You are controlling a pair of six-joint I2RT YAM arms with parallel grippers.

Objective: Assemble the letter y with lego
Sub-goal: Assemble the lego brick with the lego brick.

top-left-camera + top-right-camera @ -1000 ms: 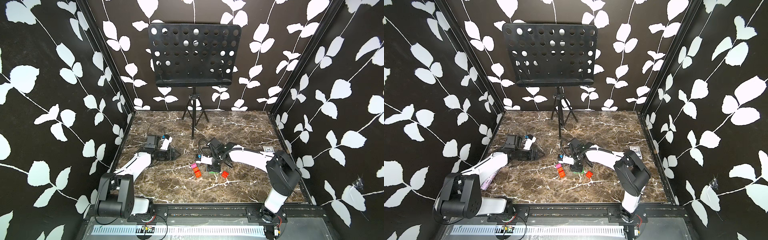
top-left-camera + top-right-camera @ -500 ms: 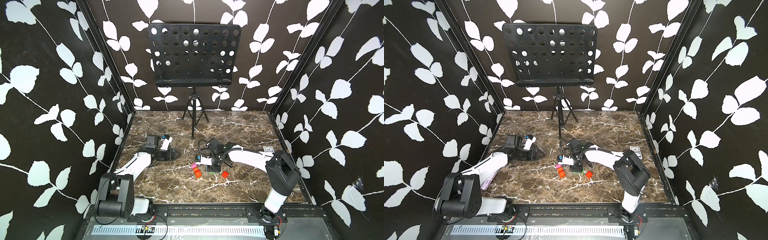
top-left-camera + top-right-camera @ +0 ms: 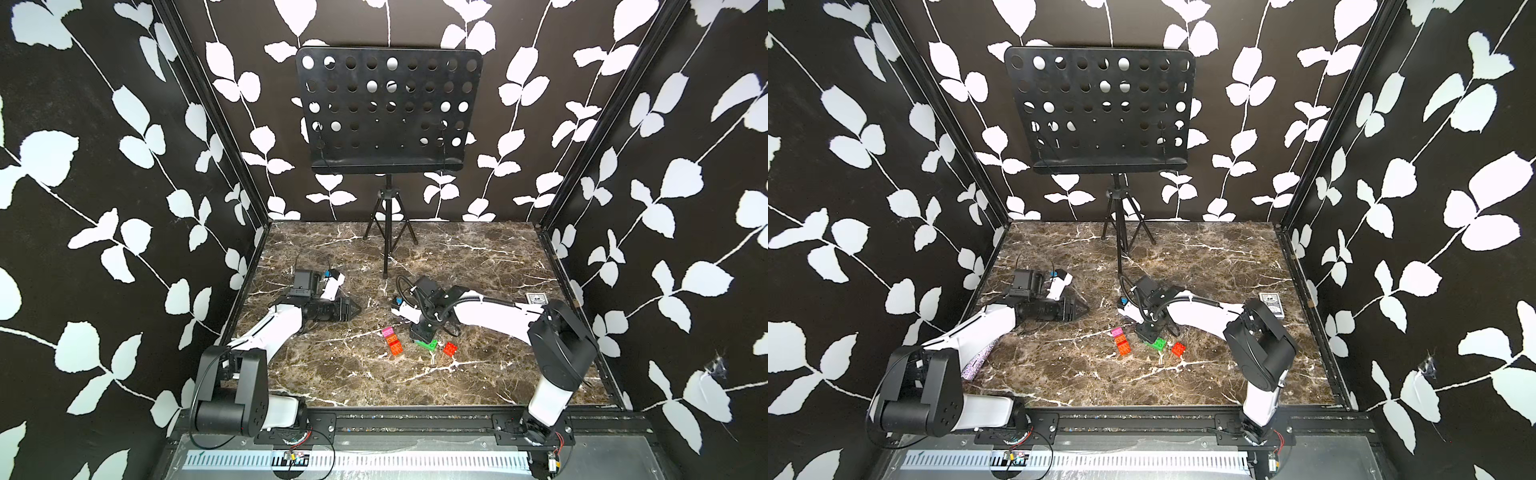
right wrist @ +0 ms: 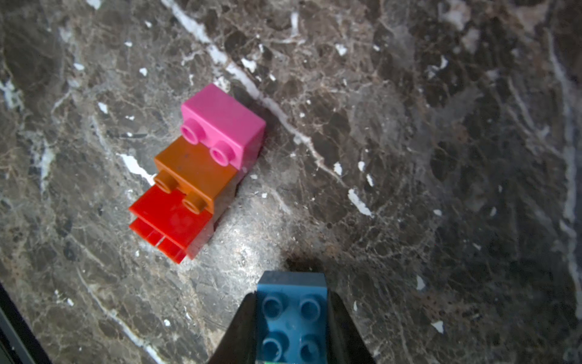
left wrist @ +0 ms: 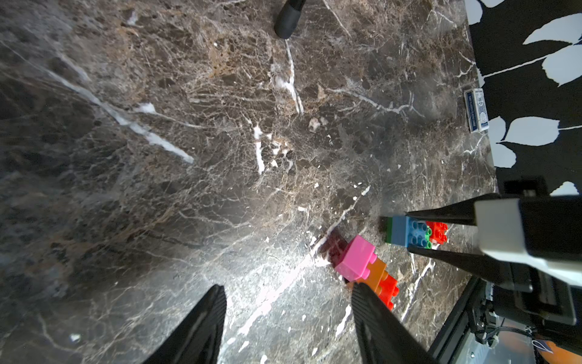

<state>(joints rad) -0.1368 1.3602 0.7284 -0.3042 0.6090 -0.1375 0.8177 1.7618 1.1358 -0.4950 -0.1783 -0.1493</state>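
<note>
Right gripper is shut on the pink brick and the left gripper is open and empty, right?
No: the right wrist view shows the right gripper shut on the blue brick. The pink brick lies on the table, joined to the orange brick. The left gripper is open and empty.

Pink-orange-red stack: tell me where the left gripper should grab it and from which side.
Probably best: take the stack at its middle orange brick, coming from above, jaws across the two smooth long sides. It lies flat in a row, studs pointing along it, so those walls are parallel and free. The left gripper is open nearby.
</note>
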